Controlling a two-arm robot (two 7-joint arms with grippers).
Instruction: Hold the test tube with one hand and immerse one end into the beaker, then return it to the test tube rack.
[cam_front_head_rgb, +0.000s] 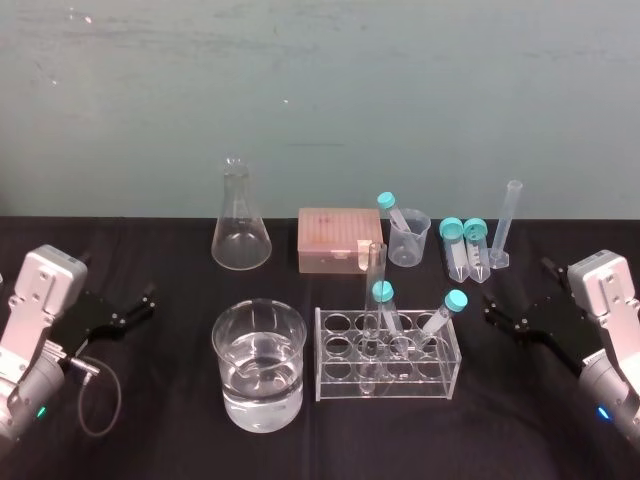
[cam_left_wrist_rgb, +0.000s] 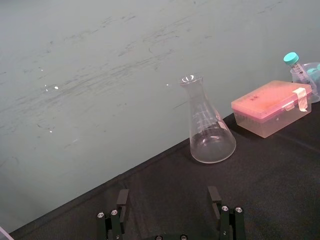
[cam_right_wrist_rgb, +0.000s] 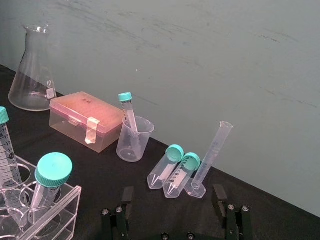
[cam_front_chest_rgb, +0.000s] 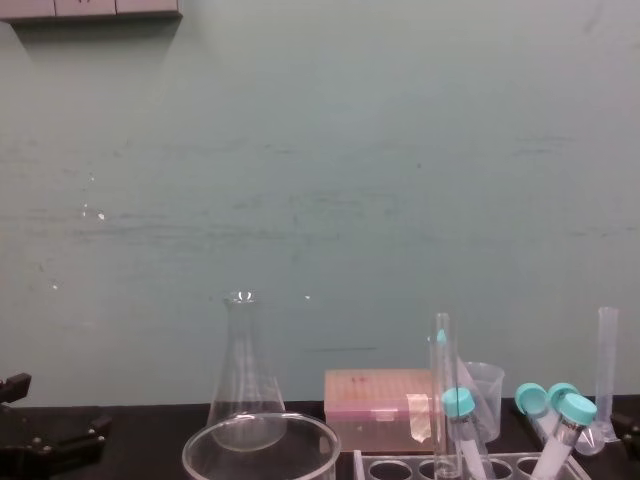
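Test tube (cam_front_head_rgb: 375, 270) stands in the test tube rack (cam_front_head_rgb: 440, 372), centre-right of the head view. It sits toward the rack's middle with a slight lean, just beside a teal-capped tube (cam_front_head_rgb: 385, 310). Beaker (cam_front_head_rgb: 258, 365) is lower centre, just left of the rack, part-filled with clear liquid.

Left gripper (cam_left_wrist_rgb: 168, 200) is at the head view's lower left, low over the black table (cam_front_head_rgb: 160, 440), jaws wide and empty. Right gripper (cam_right_wrist_rgb: 173, 197) is at the right edge, also wide open with nothing held. Both are well apart from the tube, so the pick is not yet begun.

Handling, as a judgement: the tube is thin glass, so light, stiff, slick and easy to crack. Best hold looks like the bare upper length, above the rack top and below the rim, with a soft squeeze. Lift straight up, because the neighbouring cap is close.

View differences:
- Head view gives the tube's hole and the beaker's liquid level.
- Chest view cuts the beaker to its rim at the bottom edge, but shows from the side that the tube rises above the capped tubes.
- Left wrist view takes in the flask (cam_left_wrist_rgb: 210, 130) and pink box (cam_left_wrist_rgb: 272, 107).
- Right wrist view takes in the rack's corner, plastic cup (cam_right_wrist_rgb: 134, 139) and graduated cylinder (cam_right_wrist_rgb: 212, 155).
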